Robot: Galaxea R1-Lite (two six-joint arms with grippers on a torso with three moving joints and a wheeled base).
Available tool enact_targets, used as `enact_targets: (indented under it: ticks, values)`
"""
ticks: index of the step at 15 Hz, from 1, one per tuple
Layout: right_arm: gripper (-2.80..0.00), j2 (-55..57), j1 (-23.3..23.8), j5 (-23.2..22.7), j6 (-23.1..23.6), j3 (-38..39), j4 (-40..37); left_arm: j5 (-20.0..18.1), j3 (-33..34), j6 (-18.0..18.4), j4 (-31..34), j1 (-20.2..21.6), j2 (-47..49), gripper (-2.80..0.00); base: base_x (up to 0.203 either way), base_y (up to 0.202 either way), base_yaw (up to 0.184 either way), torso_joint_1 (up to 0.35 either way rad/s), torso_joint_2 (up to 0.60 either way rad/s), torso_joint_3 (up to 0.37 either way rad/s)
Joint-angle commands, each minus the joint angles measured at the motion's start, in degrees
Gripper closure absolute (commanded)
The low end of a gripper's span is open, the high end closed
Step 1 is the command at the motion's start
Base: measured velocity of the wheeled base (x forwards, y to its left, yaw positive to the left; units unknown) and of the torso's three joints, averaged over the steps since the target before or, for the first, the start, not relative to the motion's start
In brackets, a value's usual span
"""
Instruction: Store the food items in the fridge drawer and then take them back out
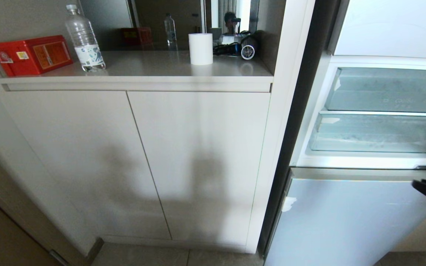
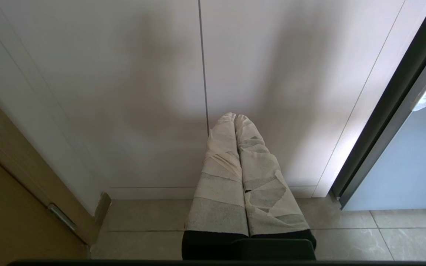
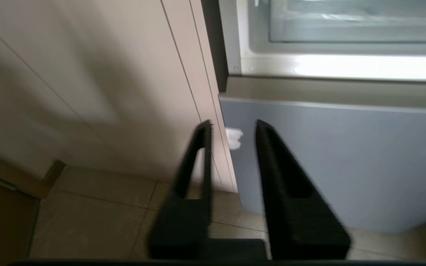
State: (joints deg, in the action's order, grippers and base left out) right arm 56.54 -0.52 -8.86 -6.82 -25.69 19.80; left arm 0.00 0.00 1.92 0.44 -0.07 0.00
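Note:
The fridge drawer (image 1: 375,135) is the lower clear frosted drawer in the open fridge compartment, pushed in, with a white tape scrap on its lip. It also shows in the right wrist view as the fridge drawer (image 3: 346,27). The food items are out of view. My right gripper (image 3: 231,123) is open and empty, low in front of the grey lower fridge door; its dark tip (image 1: 425,188) enters the head view at the right edge, below the drawer. My left gripper (image 2: 235,116), with tape-wrapped fingers, is shut and empty, facing the cabinet doors.
Above the drawer sits a clear bin (image 1: 390,90) with faint lettering. The grey lower fridge door (image 1: 346,221) carries a white tape scrap. On the counter (image 1: 150,70) stand a red box (image 1: 31,54), a water bottle (image 1: 84,38), a white roll (image 1: 200,48) and a hair dryer (image 1: 248,48).

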Motion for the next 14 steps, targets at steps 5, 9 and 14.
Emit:
enact_targets:
  ticks: [5,9,14]
  values:
    - [-2.80,43.85,0.02,-2.14,1.66,-6.14,39.85,0.00,0.00,0.01,0.00,0.05,0.09,0.00,0.000,0.000,0.000,0.000,0.00,0.000]
    - [-2.80,55.88,3.30,-1.52,4.26,-13.14,53.69,0.00,0.00,0.01,0.00,0.07,0.09,0.00,0.000,0.000,0.000,0.000,0.00,0.000]
    - [-2.80,62.29,3.65,0.51,4.91,-19.06,55.33,0.00,0.00,0.01,0.00,0.07,0.09,0.00,0.000,0.000,0.000,0.000,0.00,0.000]
